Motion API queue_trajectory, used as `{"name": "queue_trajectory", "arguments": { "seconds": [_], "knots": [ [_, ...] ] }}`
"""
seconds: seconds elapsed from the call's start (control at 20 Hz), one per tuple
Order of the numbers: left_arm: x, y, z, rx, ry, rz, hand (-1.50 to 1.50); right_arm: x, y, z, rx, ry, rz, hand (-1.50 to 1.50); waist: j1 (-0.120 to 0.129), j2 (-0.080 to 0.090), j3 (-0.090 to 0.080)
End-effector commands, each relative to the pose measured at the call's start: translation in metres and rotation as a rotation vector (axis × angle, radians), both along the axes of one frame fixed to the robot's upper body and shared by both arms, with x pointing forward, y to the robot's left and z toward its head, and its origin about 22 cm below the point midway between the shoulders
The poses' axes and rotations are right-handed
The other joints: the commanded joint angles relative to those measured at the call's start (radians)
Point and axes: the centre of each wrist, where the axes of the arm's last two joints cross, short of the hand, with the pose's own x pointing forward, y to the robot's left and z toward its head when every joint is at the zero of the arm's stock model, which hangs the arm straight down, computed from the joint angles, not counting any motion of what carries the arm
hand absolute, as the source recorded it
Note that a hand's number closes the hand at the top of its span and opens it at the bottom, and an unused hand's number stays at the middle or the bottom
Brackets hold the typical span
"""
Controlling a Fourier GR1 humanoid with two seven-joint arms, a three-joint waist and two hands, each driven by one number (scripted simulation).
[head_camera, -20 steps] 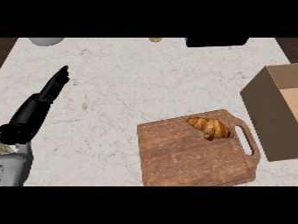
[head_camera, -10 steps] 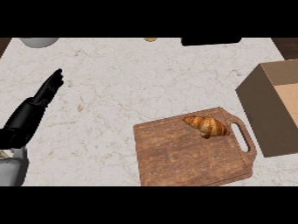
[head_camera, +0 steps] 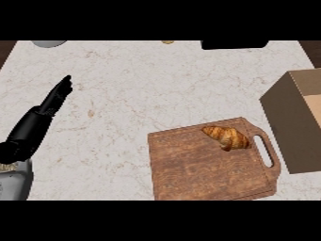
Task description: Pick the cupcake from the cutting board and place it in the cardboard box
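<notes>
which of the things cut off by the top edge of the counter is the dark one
The black object at the upper right. The grey rounded item at the upper left is pale, and the small tan piece between them is light brown.

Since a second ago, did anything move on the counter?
Everything in view slid a little down and to the right, as if the head turned. The left hand stays open with straight fingers at the left, holding nothing. The pastry, which looks like a croissant, still lies on the cutting board beside the cardboard box. The right hand is out of view.
</notes>
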Motion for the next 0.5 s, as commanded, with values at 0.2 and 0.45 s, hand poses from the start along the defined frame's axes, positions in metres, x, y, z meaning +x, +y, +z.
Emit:
{"name": "queue_trajectory", "arguments": {
  "seconds": [0.2, 0.45],
  "knots": [
    [0.016, -0.026, 0.012, 0.021, -0.023, -0.063, 0.0, 0.045, -0.104, 0.068, 0.01, -0.041, -0.207, 1.5, 0.058, 0.01, 0.001],
    [0.02, -0.029, 0.015, -0.004, -0.001, -0.101, 0.0, 0.055, -0.131, 0.05, -0.233, 0.109, -0.246, 1.5, 0.091, 0.016, 0.001]
  ]
}}
